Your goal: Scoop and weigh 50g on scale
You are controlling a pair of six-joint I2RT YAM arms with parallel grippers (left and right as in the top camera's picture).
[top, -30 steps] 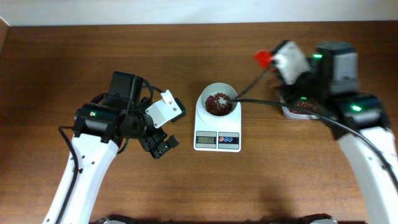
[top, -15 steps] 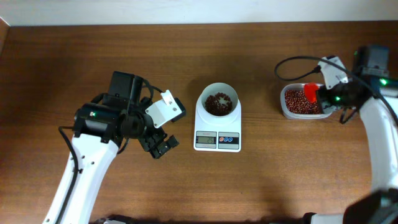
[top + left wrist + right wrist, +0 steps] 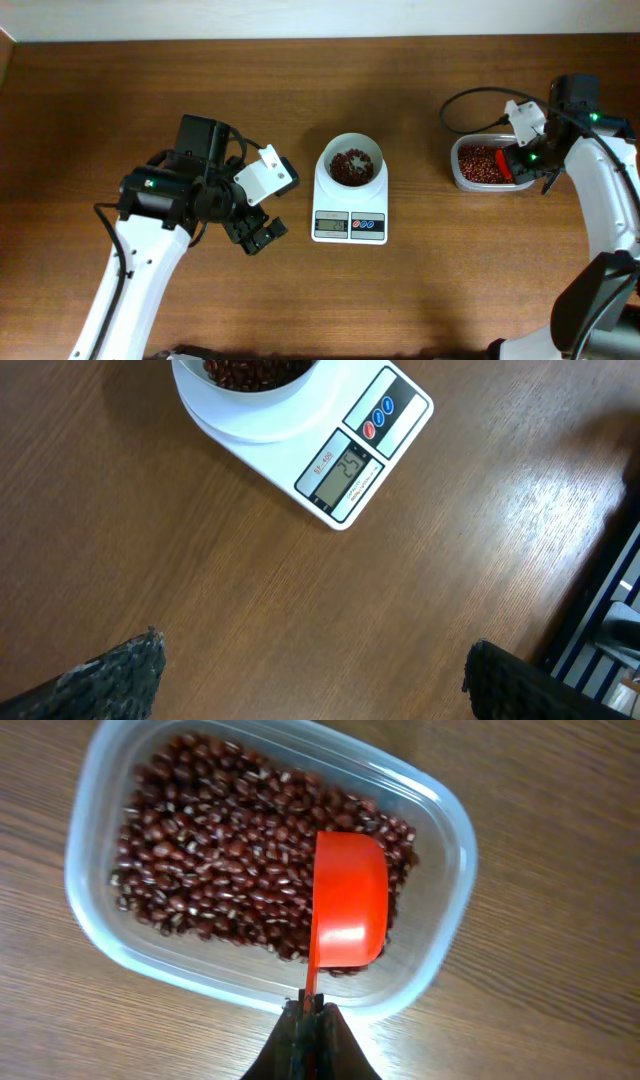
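Observation:
The white scale (image 3: pixel 350 208) stands mid-table, and its round bowl (image 3: pixel 350 150) holds a small heap of red-brown beans (image 3: pixel 350 167). The left wrist view shows the scale (image 3: pixel 330 435) with its display lit, and the bowl's beans (image 3: pixel 250 370) at the top edge. My left gripper (image 3: pixel 258 232) hangs open left of the scale, with only bare wood between its fingertips (image 3: pixel 125 670). My right gripper (image 3: pixel 313 1010) is shut on the handle of a red scoop (image 3: pixel 345 905). The scoop sits low over the beans (image 3: pixel 220 850) in the clear tub (image 3: pixel 90 840); no beans show on it.
The clear tub (image 3: pixel 455 170) sits at the right of the table, a hand's width from the scale. A black cable (image 3: pixel 470 100) loops behind the tub. Dark framework (image 3: pixel 610 610) shows past the table edge in the left wrist view.
My right arm has swung from the scale's bowl back to the tub, carrying the red scoop down onto the tub's beans. The left arm has not moved.

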